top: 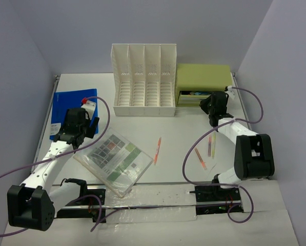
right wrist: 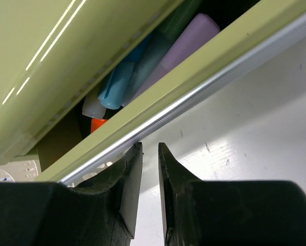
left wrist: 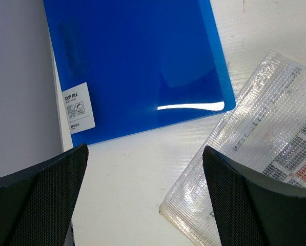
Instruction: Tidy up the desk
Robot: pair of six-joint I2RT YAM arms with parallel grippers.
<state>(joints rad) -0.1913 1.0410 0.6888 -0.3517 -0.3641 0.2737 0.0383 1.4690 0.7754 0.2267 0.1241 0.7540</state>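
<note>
Tabletop (top: 188,122) lies flat beneath the green drawer box (top: 201,77): rigid, slick, likely fixed, so nothing to grab. Right gripper (right wrist: 148,151), fingers nearly together, noses the box's open drawer, packed with markers (right wrist: 158,56). Left gripper (left wrist: 144,154), spread wide, hovers well left of the box over a blue clip file (left wrist: 137,61).

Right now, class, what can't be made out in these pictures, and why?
Pens inside the green plastic drawer box: right wrist view, its front panel hides most of each.
Blue plastic clip file: top view, the left arm covers its near part.
Clear mesh document pouch: left wrist view, cut off by the frame edge.
</note>
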